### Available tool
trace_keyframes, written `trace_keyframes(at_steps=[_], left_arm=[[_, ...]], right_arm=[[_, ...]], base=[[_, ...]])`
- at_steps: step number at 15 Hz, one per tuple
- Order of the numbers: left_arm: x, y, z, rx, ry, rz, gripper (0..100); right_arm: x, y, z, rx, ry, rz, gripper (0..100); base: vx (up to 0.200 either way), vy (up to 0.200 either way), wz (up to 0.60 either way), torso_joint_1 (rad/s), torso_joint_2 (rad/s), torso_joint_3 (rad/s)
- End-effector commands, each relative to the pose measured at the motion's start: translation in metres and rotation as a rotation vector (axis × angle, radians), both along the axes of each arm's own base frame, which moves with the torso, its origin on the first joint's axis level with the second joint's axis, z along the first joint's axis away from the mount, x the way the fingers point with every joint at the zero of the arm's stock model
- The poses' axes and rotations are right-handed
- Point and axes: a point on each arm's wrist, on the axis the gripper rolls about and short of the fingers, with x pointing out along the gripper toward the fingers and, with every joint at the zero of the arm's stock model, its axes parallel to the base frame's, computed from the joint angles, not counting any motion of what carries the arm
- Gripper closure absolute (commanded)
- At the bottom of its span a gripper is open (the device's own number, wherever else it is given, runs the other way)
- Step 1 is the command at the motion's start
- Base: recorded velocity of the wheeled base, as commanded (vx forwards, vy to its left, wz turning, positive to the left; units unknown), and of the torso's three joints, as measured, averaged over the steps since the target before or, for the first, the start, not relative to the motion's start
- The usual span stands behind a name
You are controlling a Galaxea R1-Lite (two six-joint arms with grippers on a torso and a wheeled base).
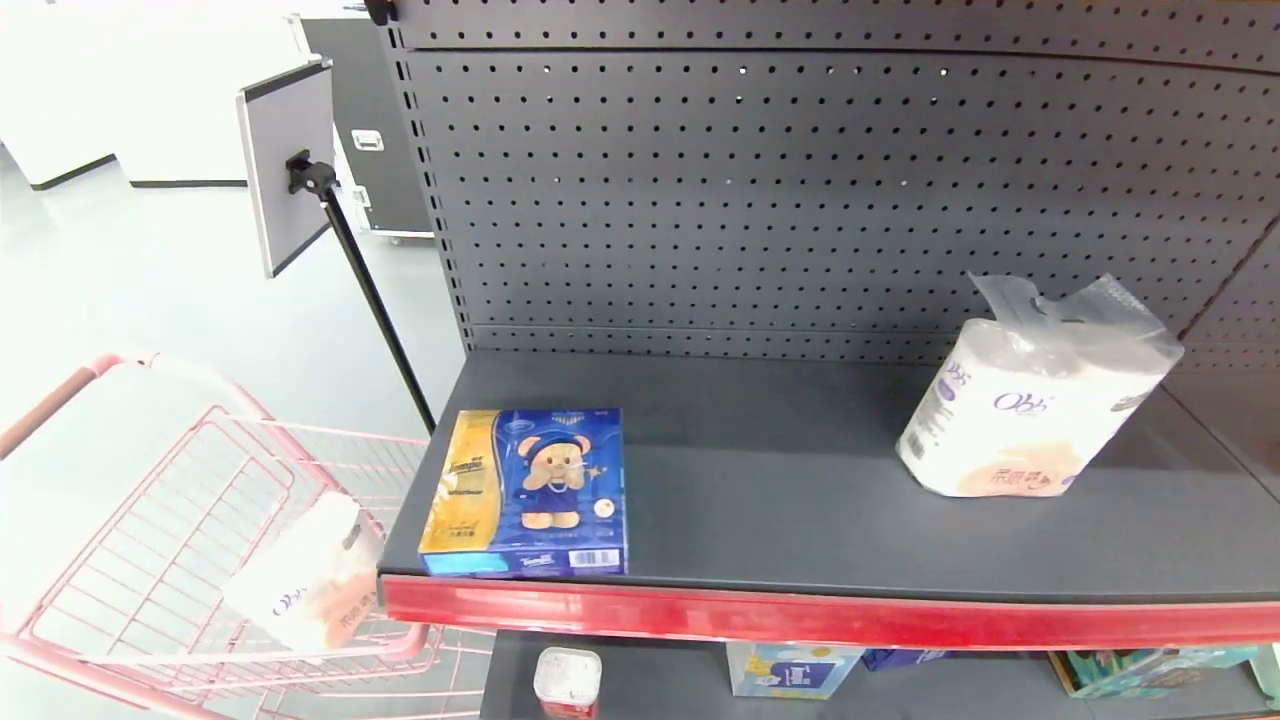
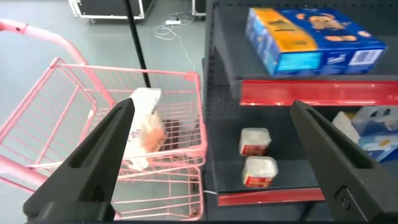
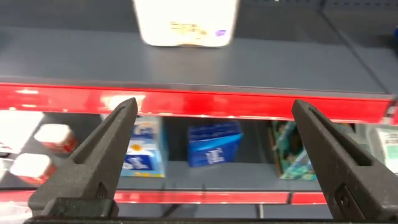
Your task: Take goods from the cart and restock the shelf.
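Our left fingers (image 2: 93, 174) are spread and empty near the cart (image 2: 168, 74) — its tissue pack (image 2: 144, 127) stands on end, long axis upright and tilted. Our right fingers (image 3: 93, 162) are spread too — facing the shelf (image 3: 205, 99).

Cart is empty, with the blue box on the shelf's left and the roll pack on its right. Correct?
Not quite. The cart is not empty: a white pack lies in it, as the head view shows. The blue box is on the shelf's left and the roll pack on its right.
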Motion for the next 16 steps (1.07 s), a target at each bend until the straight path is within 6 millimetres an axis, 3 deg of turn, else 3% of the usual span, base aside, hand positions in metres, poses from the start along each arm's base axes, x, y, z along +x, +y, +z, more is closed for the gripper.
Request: trace_keyframes(at_steps=[1, 16], left_arm=[[0.0001, 0.0000, 0.0000, 0.000, 0.001, 0.000, 0], [0.0001, 0.0000, 0.0000, 0.000, 0.001, 0.000, 0]], right_arm=[[0.0000, 0.0000, 0.0000, 0.000, 0.000, 0.000, 0], [0.0000, 0.0000, 0.0000, -0.002, 0.000, 0.000, 0]], base=[[0.000, 0.200, 0.00, 0.002, 0.00, 0.002], [0.000, 0.200, 0.00, 0.002, 0.00, 0.002]])
